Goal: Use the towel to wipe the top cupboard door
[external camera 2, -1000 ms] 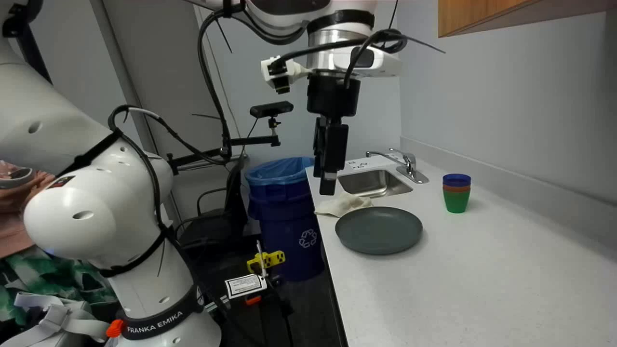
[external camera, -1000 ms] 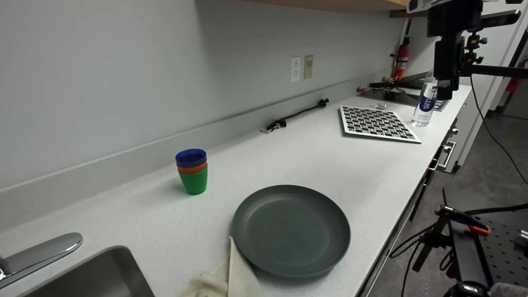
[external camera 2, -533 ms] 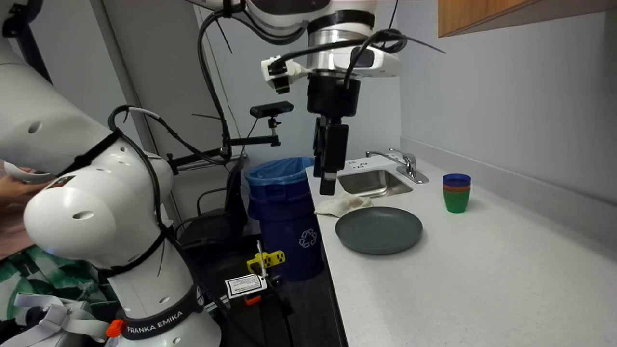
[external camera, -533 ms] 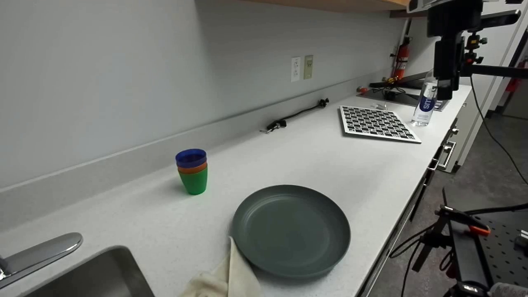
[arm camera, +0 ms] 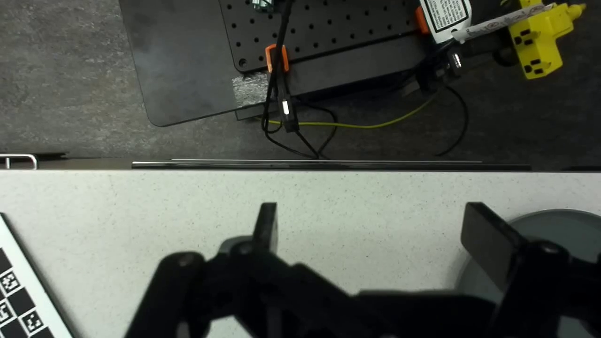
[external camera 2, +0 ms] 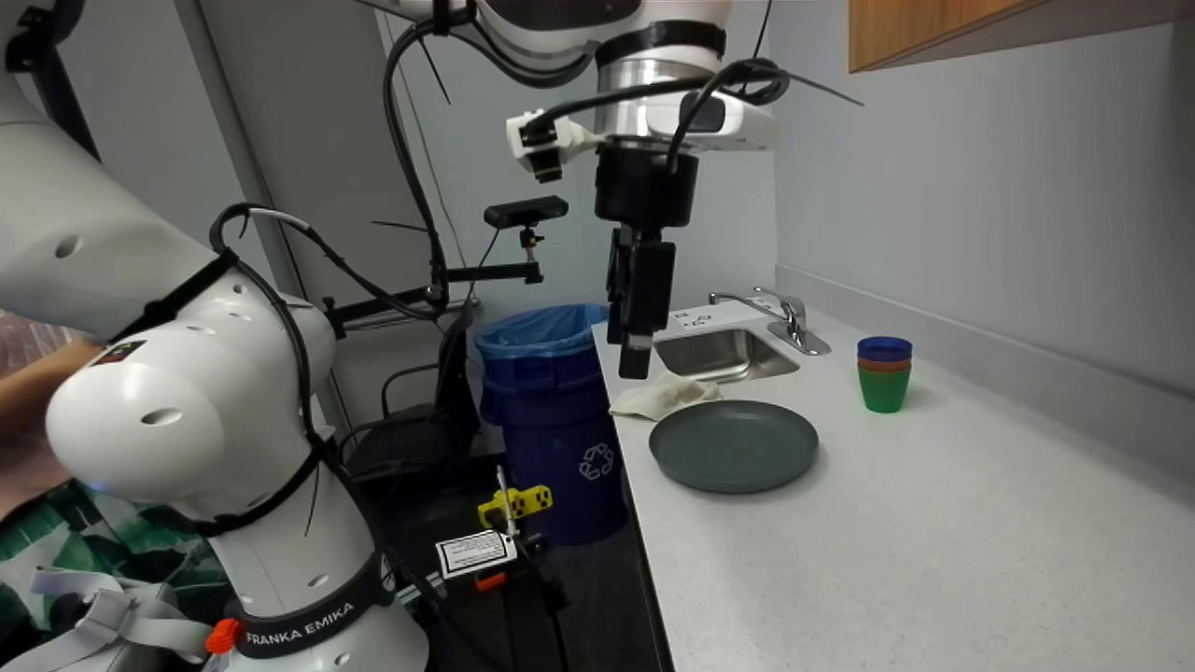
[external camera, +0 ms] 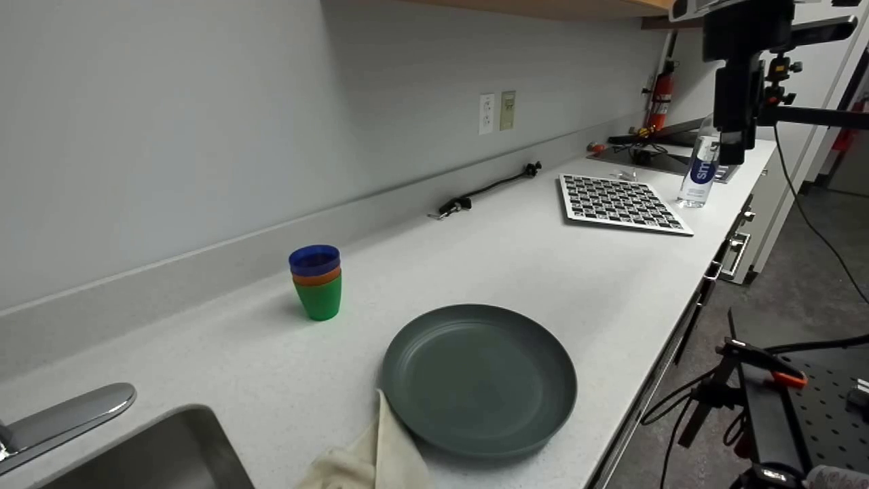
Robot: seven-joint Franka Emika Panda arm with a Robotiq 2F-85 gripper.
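My gripper [arm camera: 371, 230] is open with nothing between its fingers. It points down above the counter; it also shows in both exterior views [external camera: 733, 146] [external camera 2: 637, 355]. A cream towel [external camera: 370, 458] lies crumpled on the counter beside the sink, one corner against the grey plate's rim. It also shows in an exterior view [external camera 2: 665, 396], lower than my gripper and apart from it. The towel is out of the wrist view. Only a lower part of the wooden top cupboard [external camera 2: 924, 30] shows, at the upper right; its underside [external camera: 577, 8] shows at the top edge.
A dark grey plate [external camera: 479, 380] lies near the counter's front edge. Stacked cups [external camera: 318, 292] stand near the wall. The sink [external camera 2: 724, 355] and faucet [external camera 2: 794, 322] are past the towel. A checkered board [external camera: 621, 202] and a bottle [external camera: 700, 170] stand farther along the counter.
The arm, gripper, towel and plate have not visibly moved. Only a person partly seen at the left edge of an exterior view has shifted position.
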